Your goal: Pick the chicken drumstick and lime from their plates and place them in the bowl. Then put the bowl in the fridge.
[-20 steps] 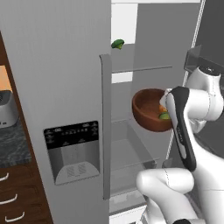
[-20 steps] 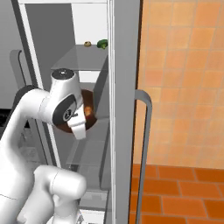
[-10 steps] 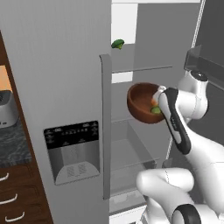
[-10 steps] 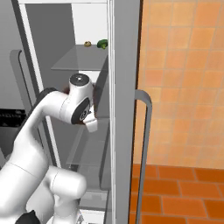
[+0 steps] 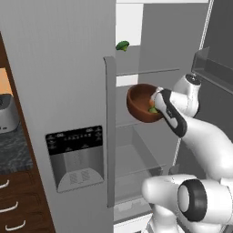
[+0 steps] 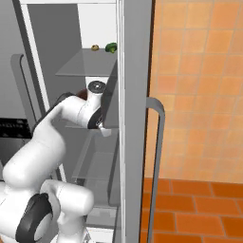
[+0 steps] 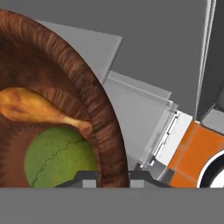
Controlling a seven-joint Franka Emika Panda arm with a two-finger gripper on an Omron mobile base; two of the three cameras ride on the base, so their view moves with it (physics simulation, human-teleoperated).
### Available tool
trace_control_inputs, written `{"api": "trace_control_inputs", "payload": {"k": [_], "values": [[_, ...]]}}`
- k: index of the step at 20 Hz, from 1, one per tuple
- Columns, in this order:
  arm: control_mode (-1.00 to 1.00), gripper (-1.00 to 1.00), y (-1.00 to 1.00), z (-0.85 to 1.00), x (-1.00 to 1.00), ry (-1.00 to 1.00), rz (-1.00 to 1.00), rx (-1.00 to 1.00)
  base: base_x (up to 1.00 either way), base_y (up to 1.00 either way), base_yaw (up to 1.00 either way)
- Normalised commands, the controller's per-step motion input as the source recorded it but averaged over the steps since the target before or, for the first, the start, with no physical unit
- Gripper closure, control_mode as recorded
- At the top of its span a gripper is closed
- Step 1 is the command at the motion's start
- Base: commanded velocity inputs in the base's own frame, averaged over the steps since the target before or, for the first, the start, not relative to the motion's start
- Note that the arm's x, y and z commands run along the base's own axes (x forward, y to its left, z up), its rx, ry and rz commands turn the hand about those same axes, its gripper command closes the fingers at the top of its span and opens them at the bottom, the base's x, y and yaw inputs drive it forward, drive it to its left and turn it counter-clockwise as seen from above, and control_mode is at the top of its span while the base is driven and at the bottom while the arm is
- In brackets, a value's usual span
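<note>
The arm has carried the deep reddish-brown wooden bowl [image 5: 144, 103] higher, into the tall grey steel fridge [image 5: 63, 82]. The gripper [image 7: 113, 174] stays clamped on its rim, keeping the orange-brown chicken drumstick [image 7: 37, 109] and green lime [image 7: 59, 157] inside, just ahead of its fingers.

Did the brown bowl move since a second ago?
Yes. In the left base view the bowl, held in the pincer, has risen and gone left toward the fridge's door edge and into the open compartment.
</note>
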Motion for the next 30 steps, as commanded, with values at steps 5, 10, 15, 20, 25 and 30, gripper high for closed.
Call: {"api": "trace_control_inputs", "payload": {"k": [5, 10, 15, 20, 25, 30], "values": [[-1.00, 1.00, 0.05, -0.42, 0.66, 0.00, 0.00, 0.02, 0.00, 0.00, 0.00], [-1.00, 1.00, 0.08, -0.35, 0.67, 0.00, 0.00, 0.00, 0.00, 0.00, 0.00], [-1.00, 1.00, 0.05, -0.24, 0.63, 0.00, 0.00, 0.00, 0.00, 0.00, 0.00], [-1.00, 1.00, 0.00, -0.22, 0.54, 0.00, 0.00, 0.00, 0.00, 0.00, 0.00], [-1.00, 1.00, 0.02, -0.33, 0.52, 0.00, 0.00, 0.00, 0.00, 0.00, 0.00], [-1.00, -1.00, 0.09, -0.09, 0.21, -0.09, 0.00, -0.01, 0.00, 0.00, 0.00]]}}
